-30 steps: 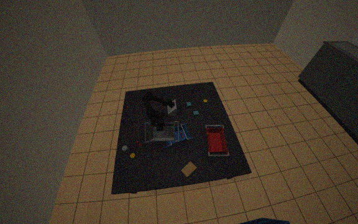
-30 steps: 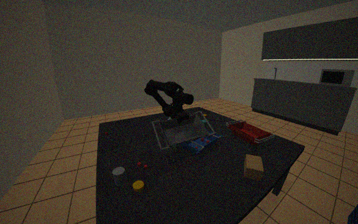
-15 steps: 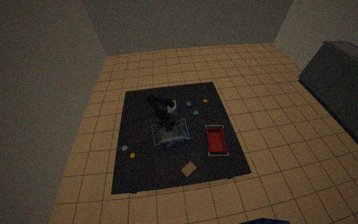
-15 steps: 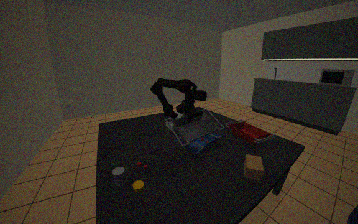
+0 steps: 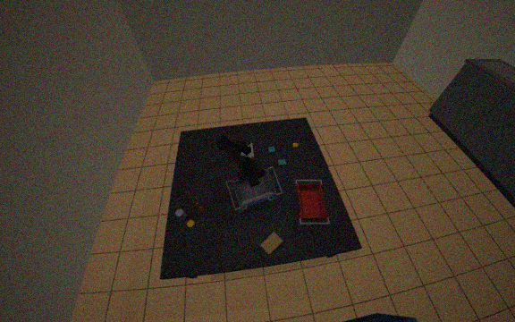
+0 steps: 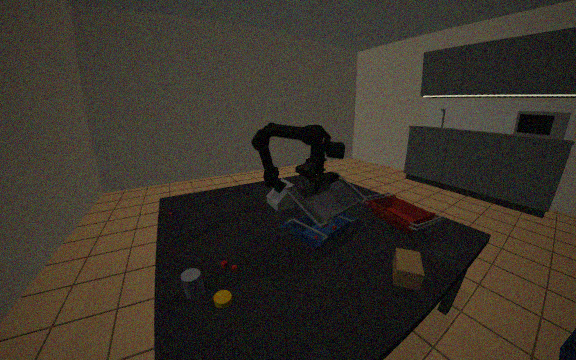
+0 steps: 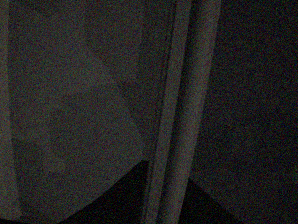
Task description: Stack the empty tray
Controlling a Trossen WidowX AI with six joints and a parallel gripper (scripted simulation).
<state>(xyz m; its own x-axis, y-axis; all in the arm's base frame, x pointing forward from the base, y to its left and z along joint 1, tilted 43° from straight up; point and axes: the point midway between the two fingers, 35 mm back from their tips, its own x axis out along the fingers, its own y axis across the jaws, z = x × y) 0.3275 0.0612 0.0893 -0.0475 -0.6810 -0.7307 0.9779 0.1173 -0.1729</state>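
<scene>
Tool is clamped on a side wall of the clear grey tray, probably because the edge grip keeps its underside free for the bars. Grey tray hangs over the blue tray, which sits on the table, so I read this as lining up before lowering. Needs levelling first: exterior shows it tilted, plus red bits loose on the table. Top shows the overlap, hides most of the blue one. Wrist shows only the gripped edge; bar seating can't be confirmed.
</scene>
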